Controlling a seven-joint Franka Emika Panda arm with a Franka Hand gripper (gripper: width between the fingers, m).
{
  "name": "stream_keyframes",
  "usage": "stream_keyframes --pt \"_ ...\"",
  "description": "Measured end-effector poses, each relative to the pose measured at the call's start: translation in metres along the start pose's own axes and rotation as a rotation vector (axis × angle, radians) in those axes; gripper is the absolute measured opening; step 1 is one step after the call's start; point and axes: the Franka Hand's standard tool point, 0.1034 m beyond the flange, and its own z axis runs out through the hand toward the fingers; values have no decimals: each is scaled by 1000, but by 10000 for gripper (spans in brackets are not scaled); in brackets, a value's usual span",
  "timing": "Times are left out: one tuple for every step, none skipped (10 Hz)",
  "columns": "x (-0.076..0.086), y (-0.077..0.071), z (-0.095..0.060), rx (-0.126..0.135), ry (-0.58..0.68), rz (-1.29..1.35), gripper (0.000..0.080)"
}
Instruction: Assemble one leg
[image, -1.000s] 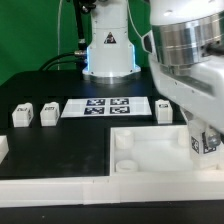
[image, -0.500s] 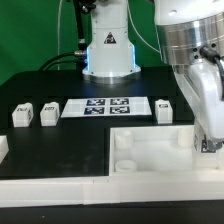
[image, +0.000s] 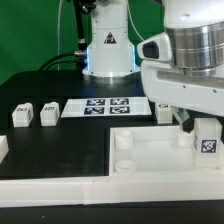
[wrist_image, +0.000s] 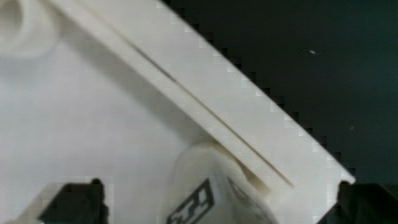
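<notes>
One leg, a small white block with a black-and-white marker, stands upright at the right corner of the large white panel. My gripper is just above it. In the wrist view the two dark fingertips stand wide apart, and the leg sits between them without touching either. The panel's edge runs diagonally across that view. The gripper is open. Three more legs lie on the table: two at the exterior view's left and one beside the marker board.
The marker board lies behind the panel. The robot base stands at the back. A white block sits at the exterior view's left edge. A white rail runs along the front.
The arm has swung over the panel's right corner. The fingers, earlier around the leg, now stand apart, and the leg stands alone in the corner.
</notes>
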Motion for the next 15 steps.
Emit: stream_keyframes --pt "0 0 0 0 0 -53 649" --pt "1 0 0 -5 5 -198 649" --pt "3 -3 -3 -39 55 -441 649" --pt "5 -5 -5 -53 71 -621 649" --pt "8 -5 -6 -54 79 -704 649" --pt "7 -5 -5 -53 77 -680 649" --pt "7 -5 -5 -51 78 -649 551" --pt "7 -5 -5 -50 78 -632 551" --pt "7 -4 -5 -44 77 -528 370" --pt "8 -3 -5 -41 78 -408 297" --pt "8 -3 -4 -38 80 -330 297" --pt "8 -3 -5 -32 80 -248 297" --pt "11 -4 -6 -14 72 -57 297" --pt "12 -4 -6 7 59 131 297" --pt "13 -3 -5 40 30 331 297"
